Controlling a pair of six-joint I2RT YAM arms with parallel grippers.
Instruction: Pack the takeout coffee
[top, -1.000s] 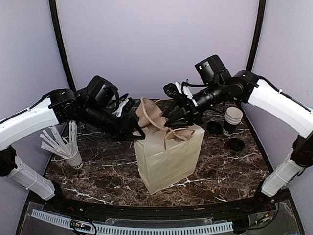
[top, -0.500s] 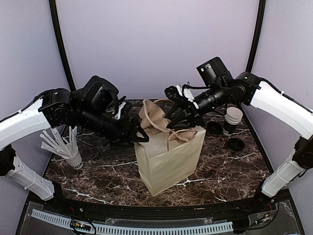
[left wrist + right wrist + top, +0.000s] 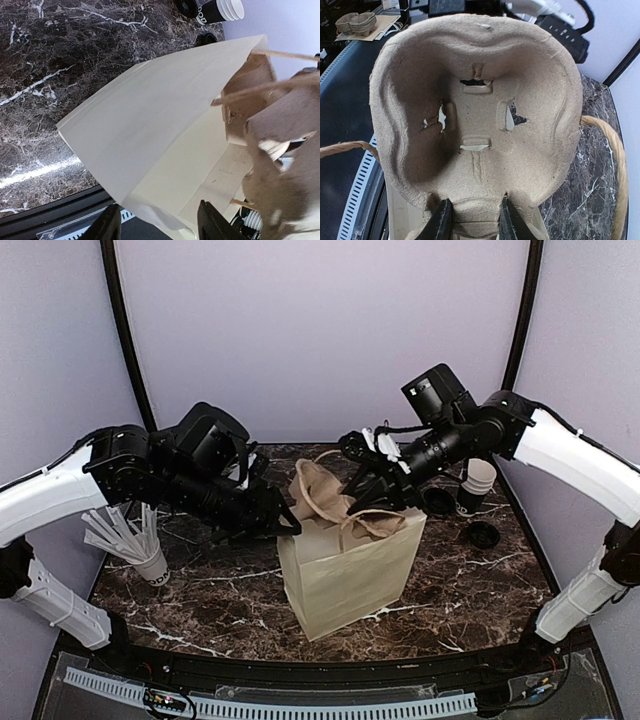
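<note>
my right gripper (image 3: 473, 210) pinches the tray (image 3: 475, 100), which sticks out past its fingers, at the bag (image 3: 150, 125) mouth. my left gripper (image 3: 157, 220) is spread by the bag's rim, maybe touching it. next i lower the tray straight in.

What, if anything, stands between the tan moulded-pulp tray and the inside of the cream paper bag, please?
Only the cream paper bag's own twine handles, which loop close beside the tan moulded-pulp tray held by the right tool at the open mouth; nothing else visible.
</note>
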